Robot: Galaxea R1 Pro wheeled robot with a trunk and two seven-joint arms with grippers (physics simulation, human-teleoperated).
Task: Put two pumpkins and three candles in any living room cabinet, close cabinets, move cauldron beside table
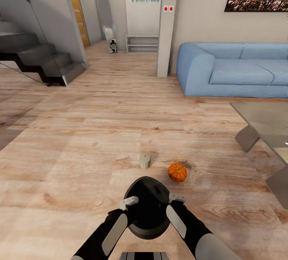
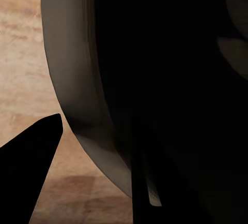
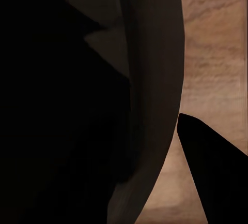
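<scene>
Seen from the head camera and reading from nine o'clock across to three, the staircase point(image 1: 44, 62) climbs the far left wall, well apart from anything the task needs, and bare wooden floor point(image 1: 72, 148) runs toward the robot. At six o'clock the left gripper point(image 1: 129, 203) meets the left rim of the cauldron point(image 1: 146, 208), a dark round pot with a grey lip, and the right gripper point(image 1: 177, 199) meets the opposite rim, so the pot hangs between the two arms, probably because it is too wide and heavy for one. In the left wrist view one finger lies outside the cauldron wall point(image 2: 77, 79) and the other inside the black hollow, so these jaws look to be pinching the rim. The right wrist view shows the same straddle over the wall point(image 3: 155, 79), with an outer finger point(image 3: 217, 172) over the floor, so those jaws appear pressed onto the rim too, though actual contact is lost in shadow. Just past the pot toward twelve o'clock one candle point(image 1: 145, 160) stands upright on the floor, and near it at one o'clock sits a pumpkin point(image 1: 177, 172), stem up, neither yet stored. At three o'clock the glass desk point(image 1: 264, 122) juts in on grey legs, the likely spot to set the cauldron beside. Behind it at two o'clock stands the blue sofa point(image 1: 236, 72).
</scene>
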